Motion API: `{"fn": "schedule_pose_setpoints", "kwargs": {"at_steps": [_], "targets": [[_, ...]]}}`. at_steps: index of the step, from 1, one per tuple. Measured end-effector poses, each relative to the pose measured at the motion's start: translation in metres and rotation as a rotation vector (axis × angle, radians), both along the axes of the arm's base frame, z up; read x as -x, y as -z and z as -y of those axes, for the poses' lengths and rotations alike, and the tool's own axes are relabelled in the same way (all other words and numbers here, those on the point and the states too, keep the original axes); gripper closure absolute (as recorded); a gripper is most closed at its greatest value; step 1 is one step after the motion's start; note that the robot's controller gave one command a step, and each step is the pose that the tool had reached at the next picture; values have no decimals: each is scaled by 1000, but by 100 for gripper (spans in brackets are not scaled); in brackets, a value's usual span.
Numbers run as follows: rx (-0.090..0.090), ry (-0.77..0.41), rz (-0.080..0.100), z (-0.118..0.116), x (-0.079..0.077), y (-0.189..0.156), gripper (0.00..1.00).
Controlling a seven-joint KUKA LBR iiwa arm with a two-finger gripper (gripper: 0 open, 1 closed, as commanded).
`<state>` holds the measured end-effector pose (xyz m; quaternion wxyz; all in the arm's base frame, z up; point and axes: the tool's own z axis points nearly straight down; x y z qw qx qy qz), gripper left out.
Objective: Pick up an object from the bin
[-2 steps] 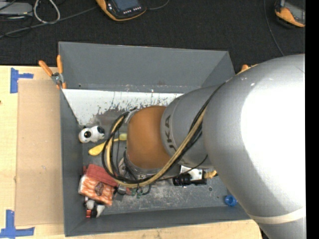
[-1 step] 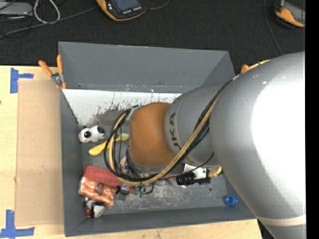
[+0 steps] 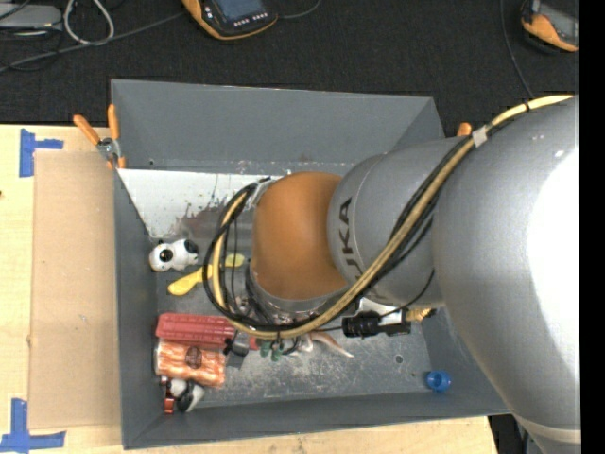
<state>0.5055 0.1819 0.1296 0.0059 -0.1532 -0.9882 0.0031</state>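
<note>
Red ribbed block (image 3: 196,327) lies lower left in the bin (image 3: 284,121), orange ribbed piece (image 3: 192,363) touching below it. Gripper (image 3: 272,340) sits low just right of the block, under the arm's orange cover (image 3: 288,244); released or clenched, cannot tell. Nothing visibly lifted, so the pick looks not yet done.

The light is bright and comes from above. In the upper left of the bin (image 3: 180,192), one sloped wall shines almost white with glare. The grey arm (image 3: 510,253) at the right has a soft, broad highlight and its orange cover (image 3: 288,239) a mild sheen. Under them the floor lies in shadow.
</note>
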Motion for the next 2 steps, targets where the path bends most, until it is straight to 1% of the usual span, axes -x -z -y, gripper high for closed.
{"fn": "schedule_pose_setpoints", "kwargs": {"at_steps": [1, 2], "targets": [[3, -1, -8, 1, 2, -34, 100], [4, -1, -12, 2, 2, -73, 100]]}}
